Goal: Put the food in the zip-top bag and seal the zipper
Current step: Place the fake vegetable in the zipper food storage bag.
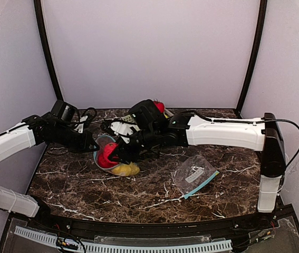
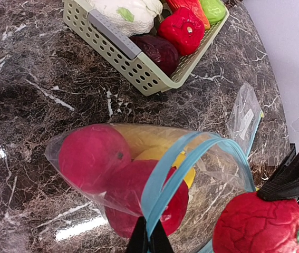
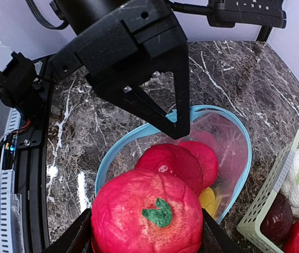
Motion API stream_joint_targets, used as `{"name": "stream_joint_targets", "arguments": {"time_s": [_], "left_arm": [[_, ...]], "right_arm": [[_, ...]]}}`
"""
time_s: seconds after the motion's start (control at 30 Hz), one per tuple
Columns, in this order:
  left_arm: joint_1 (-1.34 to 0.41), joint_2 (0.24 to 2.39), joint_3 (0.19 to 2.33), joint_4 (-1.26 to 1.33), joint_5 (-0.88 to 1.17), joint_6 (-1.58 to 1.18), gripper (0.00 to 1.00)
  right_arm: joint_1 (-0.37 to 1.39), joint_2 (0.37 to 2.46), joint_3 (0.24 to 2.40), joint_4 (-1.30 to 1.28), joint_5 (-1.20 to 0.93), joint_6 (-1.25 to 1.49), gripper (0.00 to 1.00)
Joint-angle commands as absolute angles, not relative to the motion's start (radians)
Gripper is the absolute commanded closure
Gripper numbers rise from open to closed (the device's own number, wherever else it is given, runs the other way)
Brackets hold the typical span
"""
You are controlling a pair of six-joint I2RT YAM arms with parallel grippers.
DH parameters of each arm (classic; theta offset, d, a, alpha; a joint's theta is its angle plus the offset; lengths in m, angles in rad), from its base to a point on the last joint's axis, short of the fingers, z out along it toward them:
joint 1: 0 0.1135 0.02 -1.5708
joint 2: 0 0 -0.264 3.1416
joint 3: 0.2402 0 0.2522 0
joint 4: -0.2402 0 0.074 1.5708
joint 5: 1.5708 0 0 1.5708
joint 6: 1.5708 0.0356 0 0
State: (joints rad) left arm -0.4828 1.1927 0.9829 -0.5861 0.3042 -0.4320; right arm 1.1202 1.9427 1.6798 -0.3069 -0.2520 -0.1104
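Observation:
The open zip-top bag (image 2: 212, 174) with a blue zipper rim (image 3: 240, 138) lies on the table and holds two red fruits (image 2: 90, 155) and a yellow one (image 3: 207, 200). My left gripper (image 2: 149, 238) is shut on the bag's rim and holds the mouth open; it also shows in the top view (image 1: 93, 146). My right gripper (image 3: 146, 232) is shut on a red wrinkled fruit with a green stem mark (image 3: 146, 211), held just above the bag's mouth (image 1: 109, 156). That fruit also shows in the left wrist view (image 2: 257, 226).
A pale green slatted basket (image 2: 138, 66) behind the bag holds a pale cabbage (image 2: 125, 13), a dark purple piece (image 2: 160, 50), a red pepper (image 2: 183, 29) and a green piece (image 2: 212, 8). A second, flat zip-top bag (image 1: 194, 174) lies to the right.

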Motion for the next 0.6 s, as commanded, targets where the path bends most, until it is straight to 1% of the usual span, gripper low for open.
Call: {"name": "stream_joint_targets", "arguments": {"time_s": [0.0,0.07,0.27,0.4,0.47,0.57], "left_arm": [[-0.489,1.187,1.016,-0.632,0.284,-0.427,0.99],[-0.490,1.185,1.019,-0.641,0.277,-0.423,0.99],[-0.491,1.183,1.020,-0.643,0.275,-0.422,0.99],[-0.492,1.182,1.020,-0.641,0.279,-0.422,0.99],[-0.494,1.181,1.020,-0.641,0.279,-0.421,0.99],[-0.495,1.181,1.020,-0.640,0.282,-0.421,0.99]], "right_arm": [[1.146,1.978,1.757,-0.401,-0.131,-0.137,0.47],[1.145,1.979,1.758,-0.416,-0.082,-0.129,0.46],[1.146,1.972,1.756,-0.441,-0.016,-0.118,0.33],[1.146,1.977,1.764,-0.442,-0.005,-0.103,0.27],[1.146,1.977,1.771,-0.443,-0.003,-0.092,0.21],[1.146,1.965,1.779,-0.443,-0.015,-0.077,0.16]]}}
